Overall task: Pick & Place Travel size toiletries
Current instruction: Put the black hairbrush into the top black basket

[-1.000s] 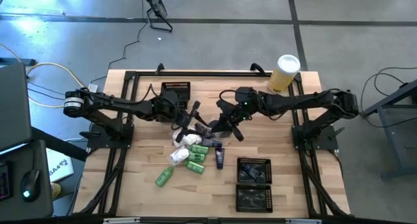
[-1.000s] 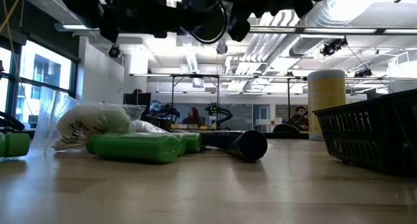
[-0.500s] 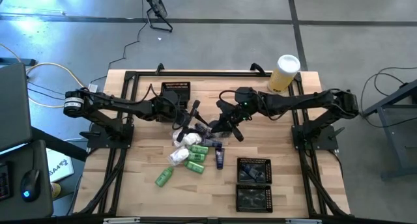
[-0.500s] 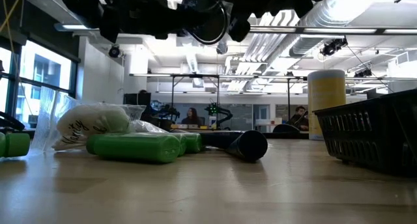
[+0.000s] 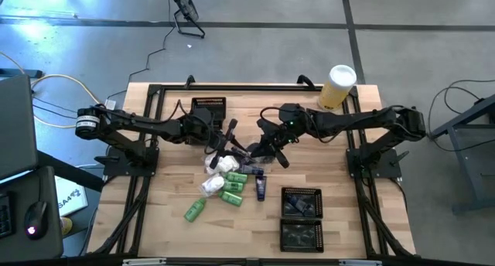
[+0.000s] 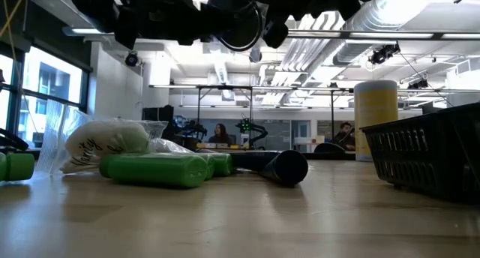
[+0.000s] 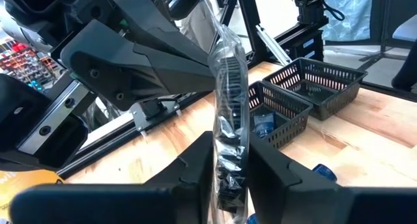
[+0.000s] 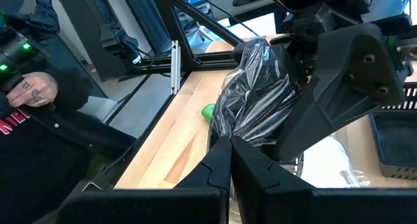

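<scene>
A clear crinkly packet (image 7: pixel 227 120) holding a dark, ridged item, perhaps a comb, hangs in the air between the two arms above the middle of the table. Both pincers hold it. The left gripper (image 7: pixel 229 178) pinches one edge of the packet, its two dark fingers pressed against the film on either side. The right gripper (image 8: pixel 228 160) is pressed fully together on the packet's opposite edge.

The packet looks very light, soft and slippery, and the film crumples easily. A hold at the sealed edge may slide, so a hold across the stiffer item inside seems safer.

Just below the two pincers, on the wooden table (image 5: pixel 155 219), lies the rest of the pile: white packets (image 5: pixel 219 175), small green bottles (image 5: pixel 232 195), one more green bottle (image 5: pixel 194 210) a little apart, and a dark blue tube (image 5: pixel 261 189). These look light and firm enough to grip across the middle.

Farther from the left gripper's fingertips, two black mesh trays (image 7: pixel 306 94) sit side by side. The nearer one holds a small blue-labelled item; the other's contents cannot be made out. A third tray (image 5: pixel 207 107) sits behind the left arm, and a yellow cylinder (image 5: pixel 337 86) stands behind the right arm.
</scene>
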You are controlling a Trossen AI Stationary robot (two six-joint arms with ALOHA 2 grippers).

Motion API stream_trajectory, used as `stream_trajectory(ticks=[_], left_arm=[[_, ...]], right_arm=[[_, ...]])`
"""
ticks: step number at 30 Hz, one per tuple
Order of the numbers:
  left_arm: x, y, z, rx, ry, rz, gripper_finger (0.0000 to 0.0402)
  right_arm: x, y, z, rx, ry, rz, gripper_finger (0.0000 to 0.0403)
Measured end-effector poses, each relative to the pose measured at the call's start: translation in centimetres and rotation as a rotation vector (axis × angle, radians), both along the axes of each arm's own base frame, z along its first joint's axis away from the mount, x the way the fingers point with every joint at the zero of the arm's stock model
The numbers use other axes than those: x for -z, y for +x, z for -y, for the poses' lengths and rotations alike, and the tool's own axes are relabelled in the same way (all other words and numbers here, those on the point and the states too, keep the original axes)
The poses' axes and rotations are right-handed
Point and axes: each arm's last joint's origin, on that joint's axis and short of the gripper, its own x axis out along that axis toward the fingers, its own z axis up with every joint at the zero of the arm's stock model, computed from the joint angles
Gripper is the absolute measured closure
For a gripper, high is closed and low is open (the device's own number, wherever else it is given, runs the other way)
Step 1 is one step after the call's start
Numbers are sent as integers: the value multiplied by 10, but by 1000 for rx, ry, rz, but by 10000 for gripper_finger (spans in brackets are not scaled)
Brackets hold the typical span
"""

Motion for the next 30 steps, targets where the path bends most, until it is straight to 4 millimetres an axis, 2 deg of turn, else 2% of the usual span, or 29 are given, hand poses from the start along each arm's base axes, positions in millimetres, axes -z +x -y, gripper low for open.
stream_trajectory(ticks=[10, 17, 21, 27, 30], left_arm=[[0, 0, 0, 1, 0, -2, 374], [1, 0, 0, 1, -1, -3, 369], [1, 0, 0, 1, -1, -3, 372], [1, 0, 1, 19, -7, -11, 373], [2, -1, 0, 19, -9, -23, 374]], right_arm=[[0, 0, 0, 11, -5, 0, 401], [0, 0, 0, 11, -31, 13, 386], [-1, 1, 0, 15, -34, 22, 350], [-2, 0, 4, 29, -34, 28, 269], [-8, -7, 11, 42, -13, 17, 243]])
